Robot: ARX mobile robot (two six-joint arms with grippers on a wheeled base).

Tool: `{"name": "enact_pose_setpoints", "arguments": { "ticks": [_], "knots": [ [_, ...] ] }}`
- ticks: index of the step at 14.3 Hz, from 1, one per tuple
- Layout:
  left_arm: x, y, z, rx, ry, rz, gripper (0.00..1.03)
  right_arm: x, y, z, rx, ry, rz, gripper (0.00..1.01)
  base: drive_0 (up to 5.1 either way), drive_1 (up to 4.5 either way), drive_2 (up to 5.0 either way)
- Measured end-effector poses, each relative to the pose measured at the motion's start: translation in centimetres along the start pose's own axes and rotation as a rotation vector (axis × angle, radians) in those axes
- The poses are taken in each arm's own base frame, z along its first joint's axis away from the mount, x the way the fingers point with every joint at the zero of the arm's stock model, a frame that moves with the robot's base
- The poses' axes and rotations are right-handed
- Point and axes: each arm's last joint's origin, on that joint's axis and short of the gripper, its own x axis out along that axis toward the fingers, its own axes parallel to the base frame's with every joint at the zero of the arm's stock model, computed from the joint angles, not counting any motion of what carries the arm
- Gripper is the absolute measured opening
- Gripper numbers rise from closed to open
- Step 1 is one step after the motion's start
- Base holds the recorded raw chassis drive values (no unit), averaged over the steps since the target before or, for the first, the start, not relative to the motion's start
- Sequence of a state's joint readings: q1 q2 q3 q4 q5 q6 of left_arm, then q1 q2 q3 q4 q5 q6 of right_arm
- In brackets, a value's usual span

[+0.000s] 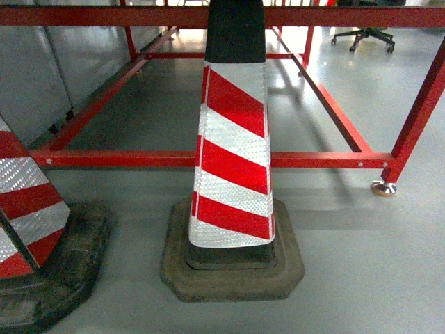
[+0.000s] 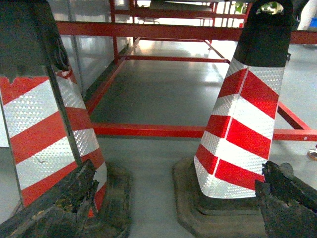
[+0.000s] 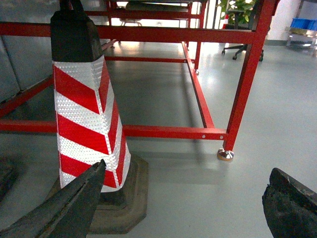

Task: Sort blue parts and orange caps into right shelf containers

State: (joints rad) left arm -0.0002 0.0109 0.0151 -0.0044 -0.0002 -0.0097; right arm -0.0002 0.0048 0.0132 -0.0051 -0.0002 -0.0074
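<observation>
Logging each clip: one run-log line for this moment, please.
scene: two striped cones, red frame | claws: left, right open, empty | caps, crates: unseen

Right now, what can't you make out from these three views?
- Caps and crates: in no view.
- Middle cone: tip cut off by the head view's top edge.
- Left cone: mostly past that view's left edge.
- Left gripper, right gripper: only fingertips show; both open, empty.
- Blue items far right: too small to identify.
</observation>
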Motion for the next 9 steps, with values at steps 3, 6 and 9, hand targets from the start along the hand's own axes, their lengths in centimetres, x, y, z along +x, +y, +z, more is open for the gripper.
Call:
{"name": "enact_pose_setpoints", "arguments": {
  "ticks": [3, 6, 9],
  "knots": [
    [0.0, 0.0, 0.0, 0.0, 0.0, 0.0, 0.98, 0.0, 0.0, 0.0, 0.0, 0.0, 0.0, 0.98, 0.0, 0.0, 0.0],
    [0.0, 0.0, 0.0, 0.0, 0.0, 0.0, 0.98, 0.0, 0.0, 0.0, 0.0, 0.0, 0.0, 0.98, 0.0, 0.0, 0.0],
    [0.0, 0.0, -0.03, 0.0, 0.003, 0.0, 0.98, 0.0, 0.0, -0.01, 0.0, 0.002, 0.0, 0.98, 0.0, 0.0, 0.0]
  ]
}}
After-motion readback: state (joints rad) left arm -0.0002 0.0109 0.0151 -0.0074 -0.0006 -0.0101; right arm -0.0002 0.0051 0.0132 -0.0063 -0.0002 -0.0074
